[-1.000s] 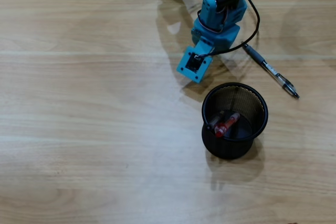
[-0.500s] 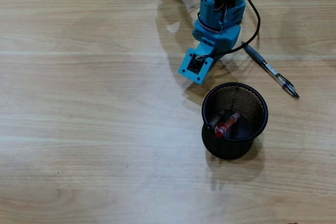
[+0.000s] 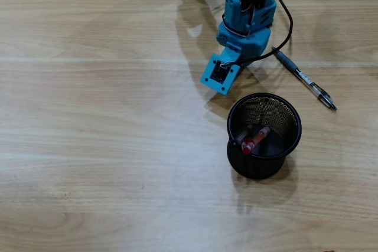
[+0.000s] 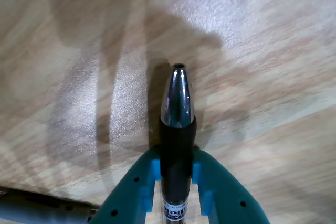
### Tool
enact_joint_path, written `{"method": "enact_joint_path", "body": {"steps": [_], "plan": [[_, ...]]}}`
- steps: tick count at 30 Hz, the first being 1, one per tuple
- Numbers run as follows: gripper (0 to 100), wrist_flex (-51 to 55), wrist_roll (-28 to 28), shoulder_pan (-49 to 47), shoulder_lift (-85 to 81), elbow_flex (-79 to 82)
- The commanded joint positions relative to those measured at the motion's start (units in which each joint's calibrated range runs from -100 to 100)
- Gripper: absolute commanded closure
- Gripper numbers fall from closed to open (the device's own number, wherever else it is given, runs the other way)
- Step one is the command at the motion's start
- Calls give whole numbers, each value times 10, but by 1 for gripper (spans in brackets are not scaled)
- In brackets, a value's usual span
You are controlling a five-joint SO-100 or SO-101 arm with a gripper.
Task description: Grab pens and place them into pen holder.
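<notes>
Pale wood-grain table (image 3: 88,116) fills both views, lit evenly, with soft shadows below the arm. Blue arm (image 3: 248,10) enters the overhead view from the top centre and bends down toward the middle of the frame; its wrist camera block sits just above and left of the pen holder (image 3: 293,123). Pen holder: round black wire-mesh cup, centre-right of the overhead view, standing upright. Inside it, low on the left side, a red pen (image 3: 255,139) lies slanted, with another darker pen end beside it; which pen that is, cannot tell. On the table at the upper right of the overhead view, a grey-and-clear pen (image 3: 307,81) lies diagonally, tip toward the upper left, its upper end near the arm's black cable (image 3: 287,28), well clear of the cup. Wrist view: gripper (image 4: 176,169) comes in from the bottom edge, both teal fingers (image 4: 137,187) pressed against a black pen (image 4: 176,145) between them, clamped on the dark barrel. Its chrome tip points to the top of the frame, over bare table and apart from it, with its shadow just to the left.
</notes>
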Motion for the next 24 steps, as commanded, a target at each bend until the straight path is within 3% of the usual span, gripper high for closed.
{"method": "enact_joint_path", "body": {"steps": [1,9,16,24], "plan": [[98,4,3,10,-34,-10],[98,129,4,17,-132,-56],[98,216,43,33,-201,-149],[98,212,91,45,-261,-181]]}}
